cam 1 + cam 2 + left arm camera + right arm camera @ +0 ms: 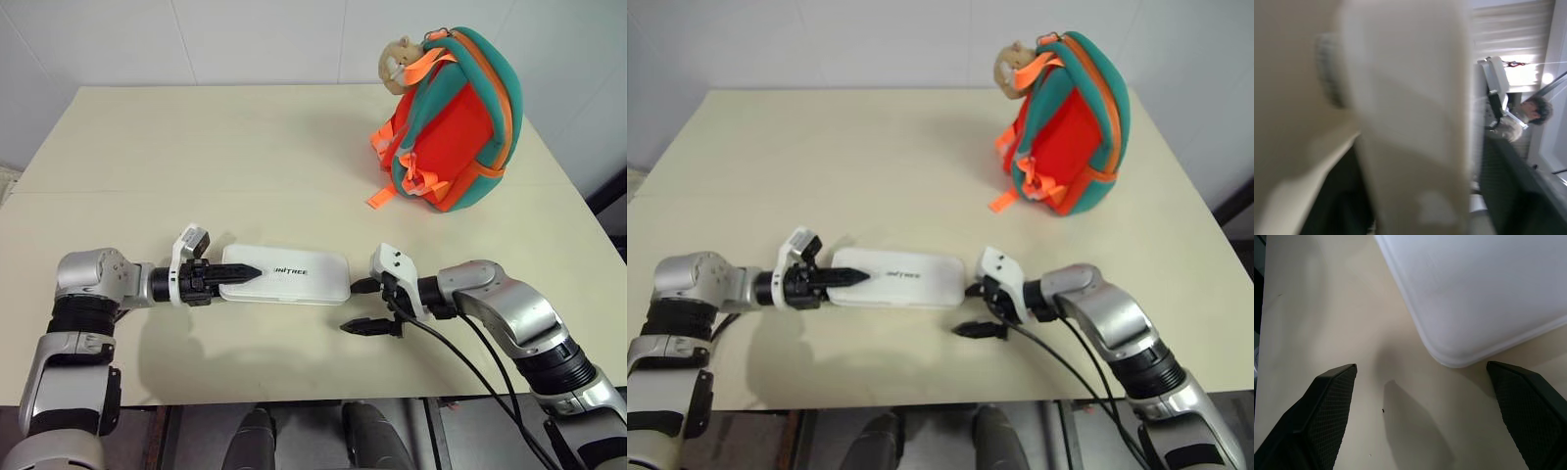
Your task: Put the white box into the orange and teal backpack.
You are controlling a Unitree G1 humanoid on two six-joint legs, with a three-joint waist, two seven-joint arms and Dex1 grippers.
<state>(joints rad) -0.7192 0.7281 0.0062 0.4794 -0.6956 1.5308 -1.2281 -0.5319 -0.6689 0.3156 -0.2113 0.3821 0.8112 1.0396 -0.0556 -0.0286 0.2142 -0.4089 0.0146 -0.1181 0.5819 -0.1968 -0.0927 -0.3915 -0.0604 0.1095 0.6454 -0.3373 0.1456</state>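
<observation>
Left gripper (240, 271) over white box (294, 276)

one white box (285, 275), left end raised, on one cream table (196, 166), one orange and teal backpack (453, 122) standing at the far right, with one tan plush charm (397, 61) up by its top. two grippers in play, left gripper (242, 272) and right gripper (360, 305), two black fingers (1322, 406) apiece for four in all, plus two dark cables (470, 367) trailing off the right arm. one person (1533, 110) glimpsed in the background of the left wrist view.
</observation>
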